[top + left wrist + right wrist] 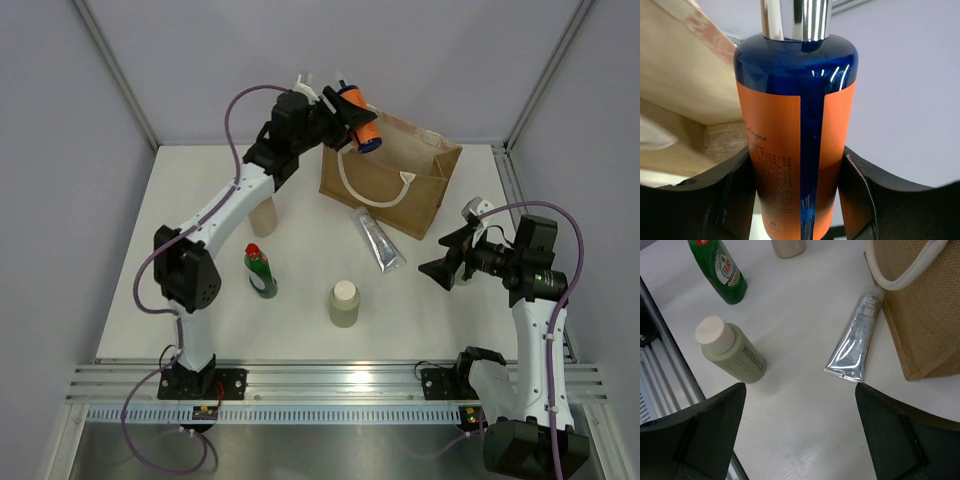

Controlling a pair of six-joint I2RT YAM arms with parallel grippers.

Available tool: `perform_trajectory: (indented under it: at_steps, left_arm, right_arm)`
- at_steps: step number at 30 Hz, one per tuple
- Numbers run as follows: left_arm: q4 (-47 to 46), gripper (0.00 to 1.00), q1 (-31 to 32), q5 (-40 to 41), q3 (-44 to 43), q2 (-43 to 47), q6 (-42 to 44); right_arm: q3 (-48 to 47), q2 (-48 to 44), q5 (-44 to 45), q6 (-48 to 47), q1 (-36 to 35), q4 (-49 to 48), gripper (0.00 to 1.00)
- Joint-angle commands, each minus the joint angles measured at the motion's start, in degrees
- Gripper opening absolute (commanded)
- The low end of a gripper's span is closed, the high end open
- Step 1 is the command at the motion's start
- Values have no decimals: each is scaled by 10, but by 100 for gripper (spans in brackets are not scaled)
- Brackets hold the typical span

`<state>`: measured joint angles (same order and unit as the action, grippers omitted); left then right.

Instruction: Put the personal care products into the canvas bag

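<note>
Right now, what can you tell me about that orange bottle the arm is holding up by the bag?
The orange bottle is glossy dark blue, glass or plastic by its shine, wrapped in an orange label with small print reading Cologne, and topped by a shiny silver cap. The left gripper clamps its sides between black fingers, holding it tilted in the air at the canvas bag's far left corner. Nothing else visibly touches it.

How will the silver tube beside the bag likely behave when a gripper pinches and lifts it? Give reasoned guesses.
The tube has a flat, crimped tail, so it is probably soft and may dent or sag when pinched. Its shiny skin could be slippery. Lying flat, it probably won't roll.
</note>
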<state>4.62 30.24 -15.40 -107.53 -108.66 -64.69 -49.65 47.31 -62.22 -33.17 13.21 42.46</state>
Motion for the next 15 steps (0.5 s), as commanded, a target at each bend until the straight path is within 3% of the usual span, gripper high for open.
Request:
perform_trajectory:
  at_steps: [1,9,15]
  left_arm:
    - [-55,0,28,75,-100,-49,-58]
    - [-99,6,75,229,-141,-118,-62]
    - [-69,27,103,278,-122,-122,-16]
  right_arm:
    - [4,-12,-12,16,8,-27,100]
    - [11,-13,-8,41,11,-48,100]
    - [16,-14,-5,53,14,-59,99]
